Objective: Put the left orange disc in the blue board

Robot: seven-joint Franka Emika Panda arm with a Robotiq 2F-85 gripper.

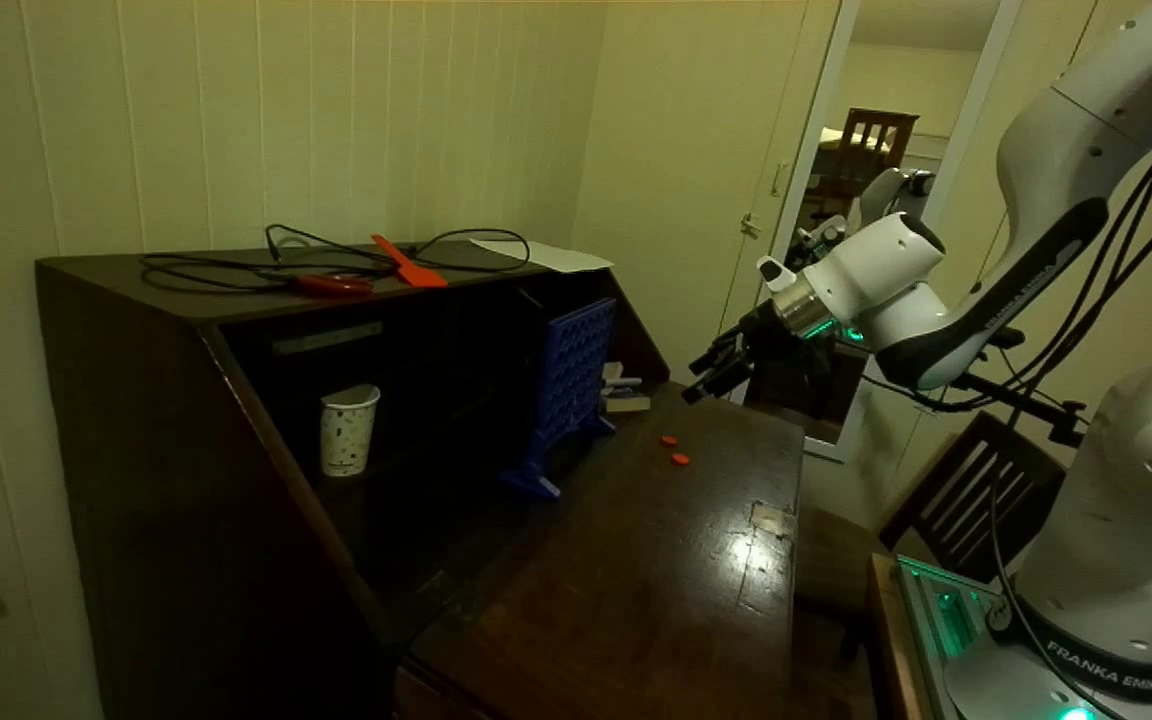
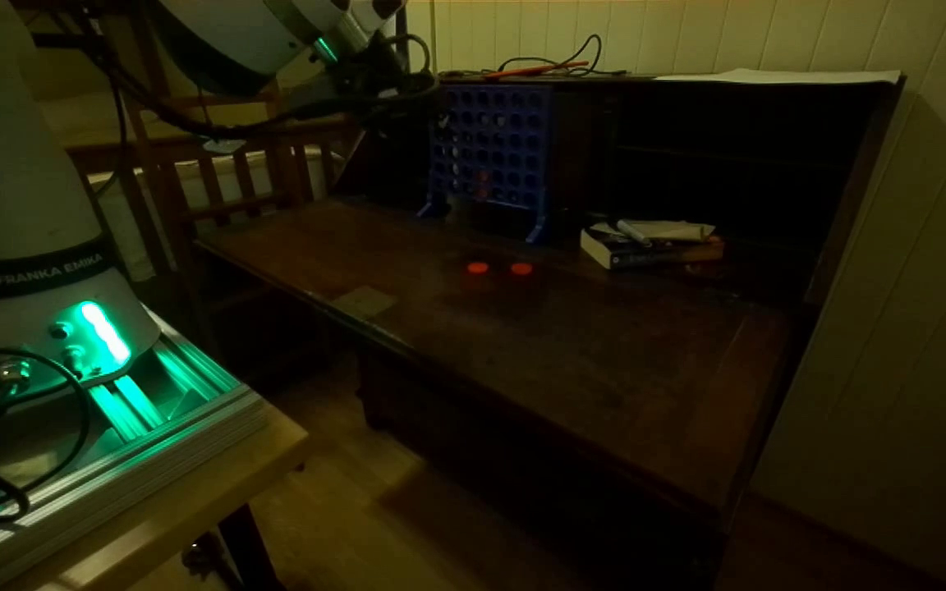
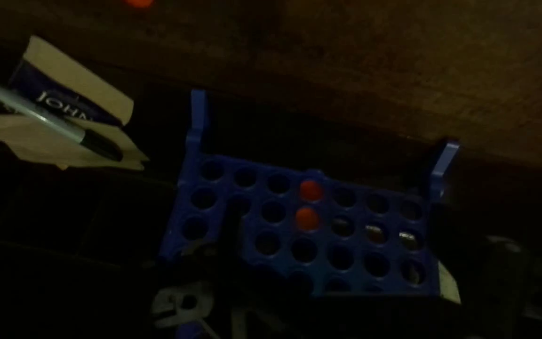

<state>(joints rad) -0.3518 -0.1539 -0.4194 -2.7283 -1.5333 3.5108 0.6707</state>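
Two small orange discs lie on the desk in both exterior views. The left orange disc point(image 2: 478, 268) is beside its twin point(image 2: 521, 268); in an exterior view, they show as a nearer disc point(image 1: 679, 460) and a farther disc point(image 1: 669, 440). Part of one disc point(image 3: 139, 2) shows at the wrist view's top edge; I cannot tell which. The blue board point(image 1: 576, 365) point(image 2: 493, 148) stands upright; two orange discs point(image 3: 307, 219) fill one middle column in the wrist view. My gripper point(image 1: 692, 381) is raised near the board, fingers apart and empty. Its lower parts hide part of the board in the dark wrist view.
A book with paper and a marker point(image 2: 654, 242) lies beside the board. A paper cup point(image 1: 348, 430) stands inside the cabinet. Dark cables and an orange-red tool point(image 1: 406, 265) lie on the cabinet top point(image 1: 166, 290), with a white sheet point(image 1: 546, 256). A chair point(image 1: 986, 490) stands behind the desk.
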